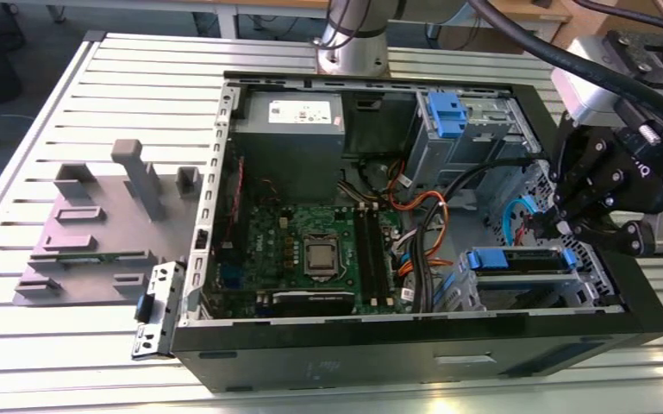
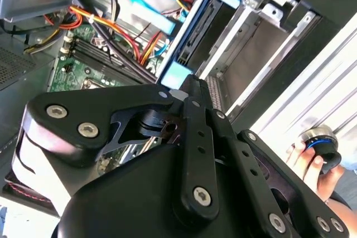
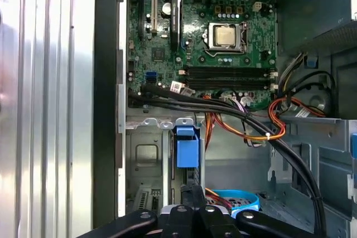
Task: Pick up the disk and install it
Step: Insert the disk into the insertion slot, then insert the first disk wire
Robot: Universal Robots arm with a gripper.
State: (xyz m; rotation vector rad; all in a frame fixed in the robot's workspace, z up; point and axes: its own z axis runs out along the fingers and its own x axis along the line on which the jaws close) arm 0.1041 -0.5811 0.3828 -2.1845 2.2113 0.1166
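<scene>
The disk point(image 1: 521, 261) is not out on the slatted table point(image 1: 101, 78). It sits in the lower drive bay point(image 1: 469, 295) of the open computer case point(image 1: 423, 341), at the exterior view's right, with its blue handle point(image 1: 495, 258) facing into the case. The gripper point(image 1: 559, 226) hangs just beside that handle, pincer drawn narrow, fingers together with nothing between them.

By my read, the pick-up is done and the drive is in its slot. What's left is at most the last seating, and I cannot tell whether the carrier has clicked home.

The first wrist view looks along the fingers. It has the handle point(image 3: 187, 147) just ahead of the gripper point(image 3: 191, 192), with the motherboard point(image 3: 167, 37) and processor socket point(image 3: 226, 36) beyond.

The second wrist view comes in side-on. The disk point(image 2: 192, 32) stands edge-up in the bay and the gripper point(image 2: 192, 82) is right at the pale-blue handle point(image 2: 177, 74); touching or just short, I cannot say. It also catches a person's hand point(image 2: 307, 163) holding a round device point(image 2: 321, 140) outside the case.

The exterior view gives the layout:
- a grey fixture point(image 1: 101, 233) well apart on the table
- the power supply point(image 1: 290, 116)
- a 2nd blue piece point(image 1: 447, 112) in the upper bay
</scene>
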